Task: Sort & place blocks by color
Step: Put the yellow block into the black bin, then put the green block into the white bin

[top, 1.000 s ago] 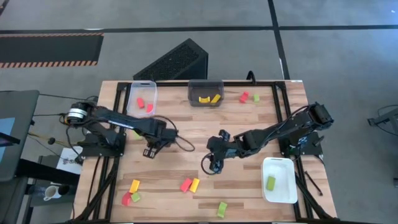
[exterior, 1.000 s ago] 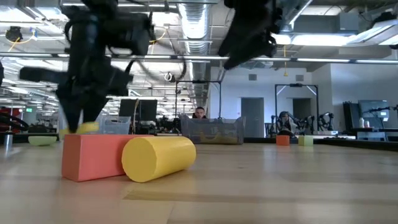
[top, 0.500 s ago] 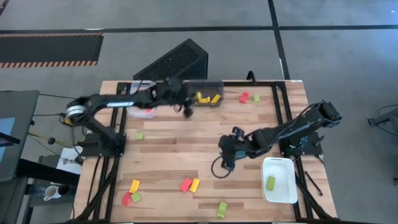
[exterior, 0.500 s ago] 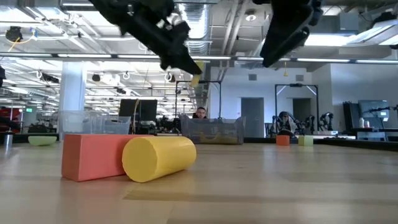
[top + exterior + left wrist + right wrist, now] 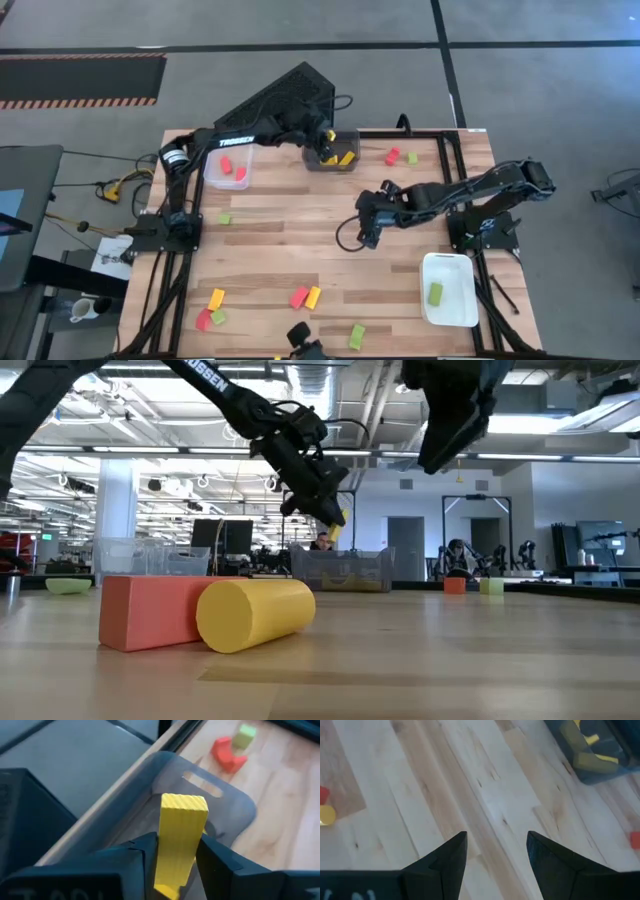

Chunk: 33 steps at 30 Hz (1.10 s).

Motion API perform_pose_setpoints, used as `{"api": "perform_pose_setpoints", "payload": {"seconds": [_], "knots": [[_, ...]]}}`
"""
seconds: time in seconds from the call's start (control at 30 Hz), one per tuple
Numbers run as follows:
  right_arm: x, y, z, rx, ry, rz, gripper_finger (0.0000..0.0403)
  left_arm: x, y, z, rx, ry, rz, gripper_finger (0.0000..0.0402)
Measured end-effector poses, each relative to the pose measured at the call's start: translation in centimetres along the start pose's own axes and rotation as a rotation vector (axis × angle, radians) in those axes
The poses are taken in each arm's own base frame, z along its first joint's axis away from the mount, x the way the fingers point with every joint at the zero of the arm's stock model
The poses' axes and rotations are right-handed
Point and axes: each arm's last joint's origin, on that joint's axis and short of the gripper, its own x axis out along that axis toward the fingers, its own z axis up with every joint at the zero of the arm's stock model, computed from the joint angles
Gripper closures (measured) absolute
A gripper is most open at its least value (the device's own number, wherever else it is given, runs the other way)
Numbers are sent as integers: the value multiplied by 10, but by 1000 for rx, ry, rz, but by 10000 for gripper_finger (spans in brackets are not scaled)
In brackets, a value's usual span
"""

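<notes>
Although several blocks are already sorted, most of the job looks unfinished. Nearest the front edge of the table, loose blocks lie unsorted: a yellow, red and green cluster (image 5: 211, 309) at the left, a red and yellow pair (image 5: 305, 297) near the middle, and a lone green block (image 5: 356, 335). To the right sits a white tray (image 5: 448, 300) with one green block inside. Mid-table, the right gripper (image 5: 369, 222) hovers over bare wood, fingers spread wide and empty. At the far edge, the left gripper (image 5: 176, 857) holds a yellow block (image 5: 180, 836) between its fingers, above the dark grey tray (image 5: 331, 148), which already has yellow blocks. Beside it, a clear tray (image 5: 228, 159) holds two red blocks. A red block (image 5: 392, 155) and a green one (image 5: 411, 157) lie loose nearby.
</notes>
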Motion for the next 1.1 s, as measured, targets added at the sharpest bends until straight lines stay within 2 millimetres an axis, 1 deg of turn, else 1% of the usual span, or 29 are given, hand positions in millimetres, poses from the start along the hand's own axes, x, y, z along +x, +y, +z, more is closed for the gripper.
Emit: {"api": "perform_pose_setpoints", "payload": {"seconds": [0.13, 0.2, 0.27, 0.4, 0.47, 0.57, 0.63, 0.77, 0.87, 0.97, 1.1], "knots": [[-1, -10, 1, 11, 35, -6, 175, -4, 3, 6, 8, 24, 37, 254], [-3, -15, 1, 17, 50, -7, 175, -11, 6, 11, -8, 38, 45, 230], [-5, -22, 2, 31, 51, -16, 175, -20, 9, 20, -15, 42, 44, 209], [-11, -33, 4, 39, 57, -18, 175, -54, 16, 32, -10, 152, 64, 183], [-14, -39, 4, 46, 59, -25, 175, -78, 18, 31, 8, 233, 107, 180], [-16, -51, 2, 53, 43, -15, 175, -119, 19, 29, 36, 270, 147, 181], [-12, -61, -3, 67, 49, 10, 175, -145, 17, 21, 48, 278, 156, 184], [-1, -86, -14, 163, 70, 16, 175, -195, 9, -2, 62, 186, 140, 193], [8, -105, -20, 271, 91, 10, 175, -224, 4, -33, 54, 102, 89, 197], [16, -114, -20, 344, 97, 36, 175, -245, -5, -66, 40, -22, -11, 198], [31, -111, -16, 346, 118, 46, 175, -259, -19, -106, 26, -217, -233, 198]]}}
